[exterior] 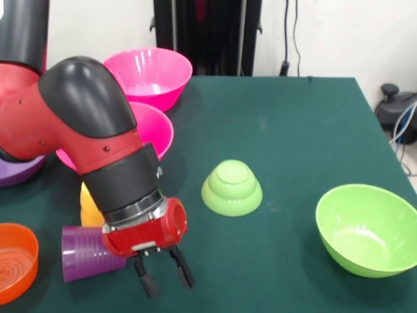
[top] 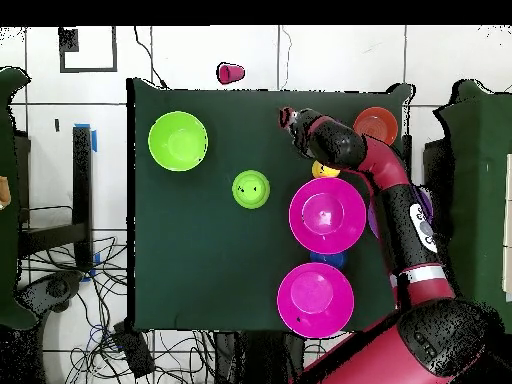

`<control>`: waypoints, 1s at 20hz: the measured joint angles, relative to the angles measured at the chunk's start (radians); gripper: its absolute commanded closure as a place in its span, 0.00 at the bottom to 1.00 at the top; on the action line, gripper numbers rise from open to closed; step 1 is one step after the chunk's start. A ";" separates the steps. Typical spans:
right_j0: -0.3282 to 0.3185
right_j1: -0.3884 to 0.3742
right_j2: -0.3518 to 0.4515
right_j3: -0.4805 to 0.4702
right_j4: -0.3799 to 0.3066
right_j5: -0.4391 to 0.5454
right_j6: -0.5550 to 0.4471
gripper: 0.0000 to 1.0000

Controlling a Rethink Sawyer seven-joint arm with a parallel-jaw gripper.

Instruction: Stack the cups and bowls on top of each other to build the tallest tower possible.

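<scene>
1. Your gripper (exterior: 163, 275) hung empty, fingers spread, just beside the toppled purple cup (exterior: 88, 253).
2. That cup lay sideways between the orange bowl (exterior: 14, 261) and the gripper; a glancing touch could have rolled it away.

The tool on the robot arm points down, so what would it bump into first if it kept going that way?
Probably just the green table. The tool points down with its fingers open and nothing held. The purple cup lies on its side beside it, seemingly just off that line, though depth is unclear.
</scene>
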 measured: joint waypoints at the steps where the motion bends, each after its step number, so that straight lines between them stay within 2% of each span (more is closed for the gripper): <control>1: 0.001 -0.001 -0.002 -0.002 0.000 0.000 0.000 0.00; 6: 0.021 -0.018 -0.026 -0.008 0.000 0.017 0.000 0.00; 11: 0.070 -0.062 -0.063 -0.016 0.004 0.078 0.000 0.00; 15: 0.093 -0.071 -0.059 -0.044 0.031 0.172 -0.001 0.00; 20: 0.069 -0.059 -0.041 -0.092 0.104 0.356 -0.001 0.00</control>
